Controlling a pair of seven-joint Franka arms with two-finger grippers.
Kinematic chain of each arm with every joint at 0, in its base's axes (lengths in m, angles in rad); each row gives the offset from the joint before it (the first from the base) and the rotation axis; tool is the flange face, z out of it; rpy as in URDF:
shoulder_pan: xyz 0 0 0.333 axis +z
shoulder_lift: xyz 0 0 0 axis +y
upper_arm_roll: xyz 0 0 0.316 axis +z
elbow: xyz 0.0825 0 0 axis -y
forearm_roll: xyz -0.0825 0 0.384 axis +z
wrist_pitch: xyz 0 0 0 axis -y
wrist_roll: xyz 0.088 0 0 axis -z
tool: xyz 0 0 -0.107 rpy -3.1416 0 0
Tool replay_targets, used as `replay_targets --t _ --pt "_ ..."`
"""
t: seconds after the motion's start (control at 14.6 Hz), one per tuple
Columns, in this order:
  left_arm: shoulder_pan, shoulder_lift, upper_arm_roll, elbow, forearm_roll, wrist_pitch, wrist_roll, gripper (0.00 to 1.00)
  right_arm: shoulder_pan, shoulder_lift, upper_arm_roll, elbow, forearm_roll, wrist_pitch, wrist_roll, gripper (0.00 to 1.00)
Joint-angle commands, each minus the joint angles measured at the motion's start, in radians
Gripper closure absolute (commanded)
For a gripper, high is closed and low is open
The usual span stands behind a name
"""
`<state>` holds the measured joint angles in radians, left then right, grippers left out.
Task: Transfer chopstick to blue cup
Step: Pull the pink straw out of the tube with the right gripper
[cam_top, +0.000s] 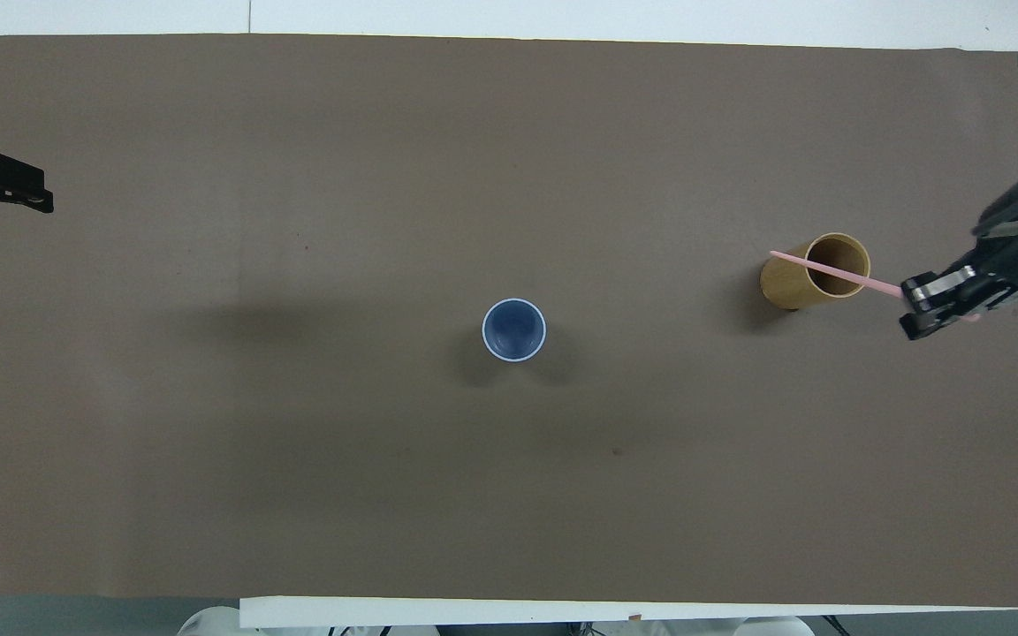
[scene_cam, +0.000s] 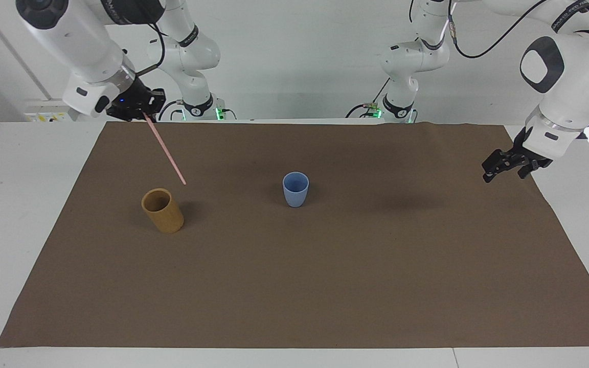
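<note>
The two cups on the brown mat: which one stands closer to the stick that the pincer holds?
The tan cup, taller and straight-sided. The pink stick hangs just above it, while the small blue cup stands apart at mid-mat.
</note>
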<state>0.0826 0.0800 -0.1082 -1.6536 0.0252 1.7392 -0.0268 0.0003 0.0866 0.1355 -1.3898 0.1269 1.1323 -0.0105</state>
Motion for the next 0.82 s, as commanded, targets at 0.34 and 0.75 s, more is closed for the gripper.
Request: replay_targets --t 0.34,0.75 --pt "-0.009 0.0 0.004 0.009 0.015 -0.007 0.01 0.0 0.095 0.088 0.223 -0.01 0.178 0.138 0.555 1.0" --pt "-0.009 -0.002 0.004 0.008 0.015 -0.007 0.01 0.0 0.155 0.081 0.227 -0.169 0.186 0.303 0.619 1.0"
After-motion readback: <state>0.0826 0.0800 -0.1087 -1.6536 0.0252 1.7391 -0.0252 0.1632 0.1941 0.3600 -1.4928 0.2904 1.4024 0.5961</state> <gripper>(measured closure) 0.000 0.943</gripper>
